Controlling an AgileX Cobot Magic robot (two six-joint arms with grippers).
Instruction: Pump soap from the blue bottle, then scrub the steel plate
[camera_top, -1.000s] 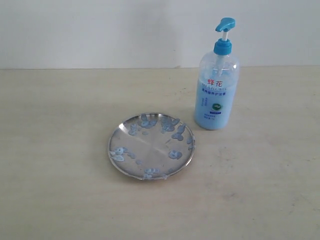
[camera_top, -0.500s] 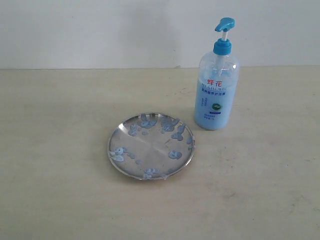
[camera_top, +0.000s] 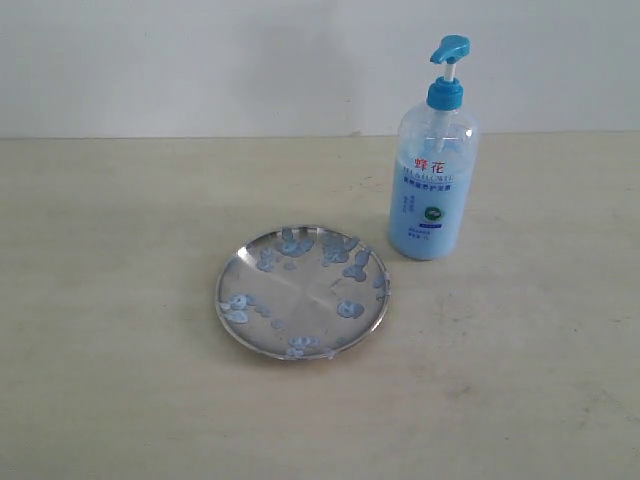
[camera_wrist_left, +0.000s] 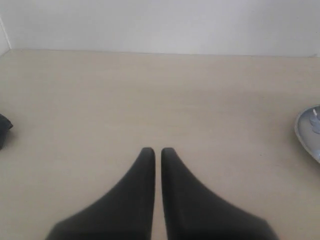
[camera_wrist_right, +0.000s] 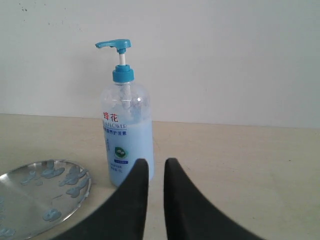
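The blue bottle (camera_top: 433, 178) stands upright on the table, its pump head (camera_top: 450, 48) raised. Just left and in front of it lies the steel plate (camera_top: 302, 291), dotted with pale blue soap blobs (camera_top: 349, 309). Neither arm shows in the exterior view. In the right wrist view my right gripper (camera_wrist_right: 156, 163) is shut with nothing between its fingers, hovering short of the blue bottle (camera_wrist_right: 126, 127), with the steel plate (camera_wrist_right: 20, 200) off to one side. My left gripper (camera_wrist_left: 157, 151) is shut over bare table, and only the steel plate's rim (camera_wrist_left: 300, 135) shows at the frame's edge.
The light wooden table (camera_top: 120, 380) ends at a white wall (camera_top: 200, 60) behind the bottle. A small dark object (camera_wrist_left: 4, 126) sits at the edge of the left wrist view.
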